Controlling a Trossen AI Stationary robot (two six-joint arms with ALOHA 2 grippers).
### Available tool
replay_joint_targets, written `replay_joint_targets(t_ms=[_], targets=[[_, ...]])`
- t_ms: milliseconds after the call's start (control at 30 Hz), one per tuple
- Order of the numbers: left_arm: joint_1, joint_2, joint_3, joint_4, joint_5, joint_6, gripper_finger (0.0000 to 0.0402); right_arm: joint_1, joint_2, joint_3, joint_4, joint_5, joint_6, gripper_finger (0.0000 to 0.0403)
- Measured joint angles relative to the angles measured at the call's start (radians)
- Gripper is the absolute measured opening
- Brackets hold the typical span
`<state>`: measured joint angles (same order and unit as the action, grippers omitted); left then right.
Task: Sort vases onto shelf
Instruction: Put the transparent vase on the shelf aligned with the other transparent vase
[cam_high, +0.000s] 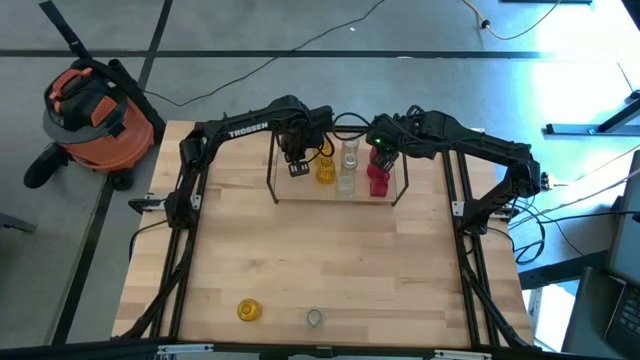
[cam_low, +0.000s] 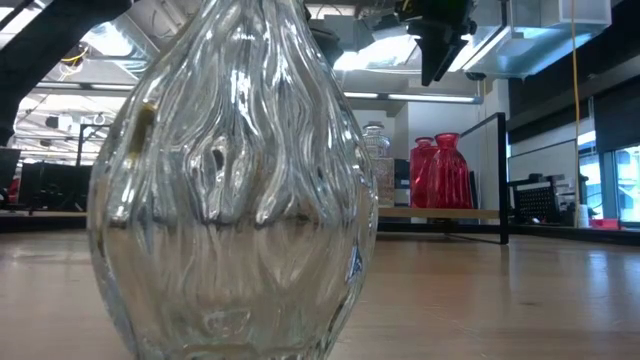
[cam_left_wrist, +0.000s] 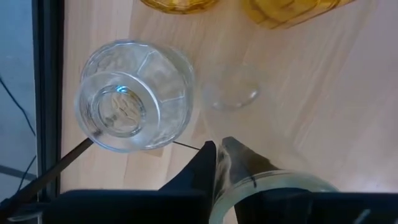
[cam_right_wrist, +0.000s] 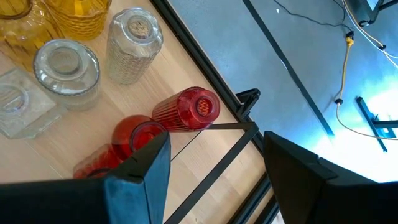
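The shelf (cam_high: 398, 188), a light board in a black wire frame, stands at the table's far middle. On it stand yellow vases (cam_high: 325, 170), clear vases (cam_high: 348, 165) and red vases (cam_high: 378, 182), all on their bases. My left gripper (cam_left_wrist: 219, 163) is over the shelf's left end, shut on a clear vase (cam_left_wrist: 280, 186). Another clear vase (cam_left_wrist: 134, 96) stands beside it. My right gripper (cam_right_wrist: 217, 168) hangs open above the red vases (cam_right_wrist: 186, 109), touching none. A yellow vase (cam_high: 248, 310) and a clear vase (cam_high: 314, 318) stand near the table's near edge. My left gripper pinches the rim (cam_left_wrist: 219, 186) of a clear vase from above, pointing down, with the glass wall between the two fingers, one finger (cam_left_wrist: 245, 165) inside the mouth and one outside. The vase is upright below the fingers. Whether its base rests on the shelf board does not show.
The shelf's upright posts (cam_high: 272, 165) and top wires (cam_right_wrist: 217, 127) stand close around both grippers. The clear vase (cam_low: 235, 180) at the near edge fills most of the low view. An orange vacuum (cam_high: 95, 110) sits on the floor beyond the table's far left corner.
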<state>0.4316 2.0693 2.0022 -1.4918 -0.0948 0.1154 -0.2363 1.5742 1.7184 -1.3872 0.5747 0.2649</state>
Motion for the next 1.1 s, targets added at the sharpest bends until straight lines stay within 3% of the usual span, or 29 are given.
replay_joint_targets(t_ms=[467,1100], targets=[[0.000,0.000,0.000,0.002,-0.026,0.001,0.0097,0.000,0.000,0.000,0.001,0.000,0.000,0.0211],[0.000,-0.002,0.038,0.000,-0.064,0.025,0.0106,0.000,0.000,0.000,0.002,-0.008,0.000,0.0211]])
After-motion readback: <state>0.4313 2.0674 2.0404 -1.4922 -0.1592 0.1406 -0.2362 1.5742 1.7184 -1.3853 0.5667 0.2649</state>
